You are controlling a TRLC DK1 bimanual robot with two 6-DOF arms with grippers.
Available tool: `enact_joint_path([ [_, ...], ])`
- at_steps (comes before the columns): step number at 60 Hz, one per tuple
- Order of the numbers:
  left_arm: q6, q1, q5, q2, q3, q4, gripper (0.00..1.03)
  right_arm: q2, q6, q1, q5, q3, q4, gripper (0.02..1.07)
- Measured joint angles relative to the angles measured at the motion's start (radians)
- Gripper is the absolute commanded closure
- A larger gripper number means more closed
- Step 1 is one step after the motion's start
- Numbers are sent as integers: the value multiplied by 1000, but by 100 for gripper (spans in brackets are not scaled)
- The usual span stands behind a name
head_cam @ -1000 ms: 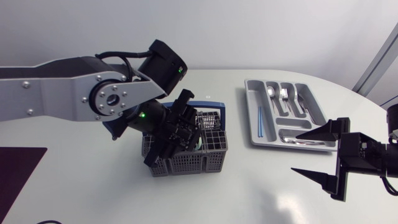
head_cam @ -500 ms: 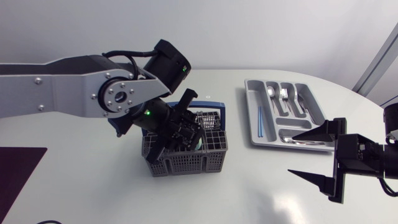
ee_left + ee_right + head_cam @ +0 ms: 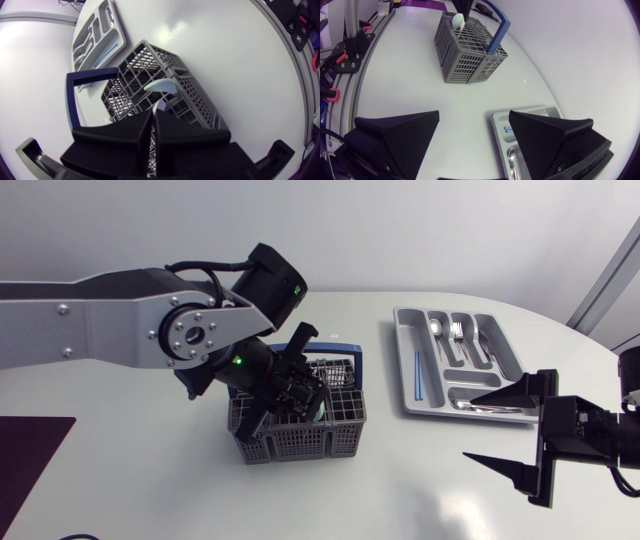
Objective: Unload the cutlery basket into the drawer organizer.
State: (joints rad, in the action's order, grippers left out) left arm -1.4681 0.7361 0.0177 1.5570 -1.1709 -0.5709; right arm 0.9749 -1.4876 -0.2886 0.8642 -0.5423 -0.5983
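Pinching a pale utensil (image 3: 161, 86), the left hand (image 3: 152, 114) shows it clearest wrist-side.

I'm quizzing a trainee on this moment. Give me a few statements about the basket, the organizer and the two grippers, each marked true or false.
1. The right gripper is open and holds nothing. True.
2. The left gripper hangs over the drawer organizer. False: it is down in the cutlery basket, shut on a pale utensil.
3. The drawer organizer holds some cutlery. True.
4. The basket's handle is red. False: it is blue.
5. The basket lies tipped on its side. False: it stands upright on the table.
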Motion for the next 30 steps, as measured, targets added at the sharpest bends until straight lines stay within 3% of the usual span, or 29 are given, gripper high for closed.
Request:
enact_joint_path([
  [30,2,-7,1,-106,-33,-38,100,-74,54,49,-3,6,0,7],
])
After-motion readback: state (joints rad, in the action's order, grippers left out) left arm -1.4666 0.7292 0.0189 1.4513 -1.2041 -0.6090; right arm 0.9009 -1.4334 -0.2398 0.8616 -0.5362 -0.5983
